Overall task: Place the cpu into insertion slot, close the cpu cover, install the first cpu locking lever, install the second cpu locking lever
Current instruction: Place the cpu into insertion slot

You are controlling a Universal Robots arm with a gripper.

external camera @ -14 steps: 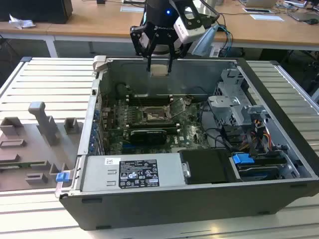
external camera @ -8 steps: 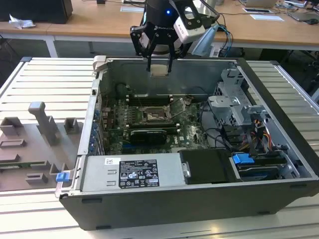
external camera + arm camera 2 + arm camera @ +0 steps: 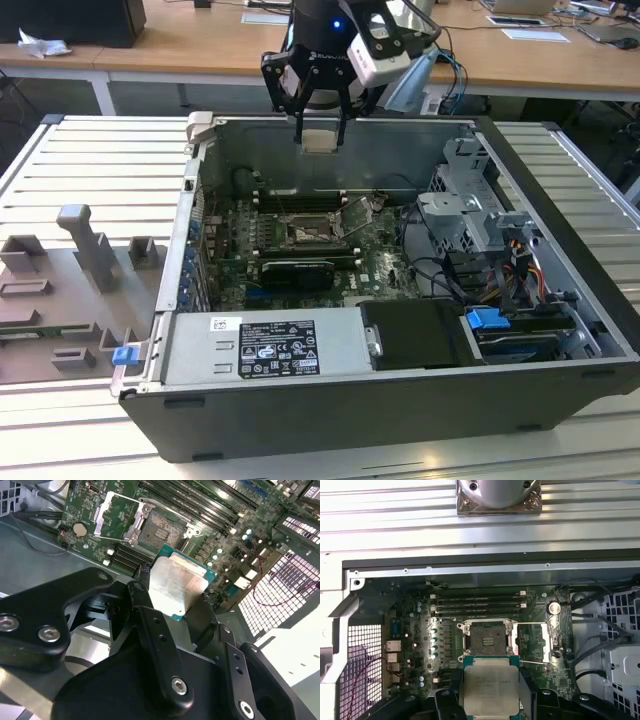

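Note:
My gripper hangs above the back wall of the open computer case, shut on the cpu. In both wrist views the cpu shows its pale metal top and green edge, clamped between the black fingers. The insertion slot lies bare on the green board below, apart from the chip. The cpu cover stands swung open beside the slot.
Long black memory slots run just behind the socket. A black card sits in front of it. A labelled power supply fills the case front, and a drive cage with cables fills the exterior view's right. Grey fixtures stand on the table.

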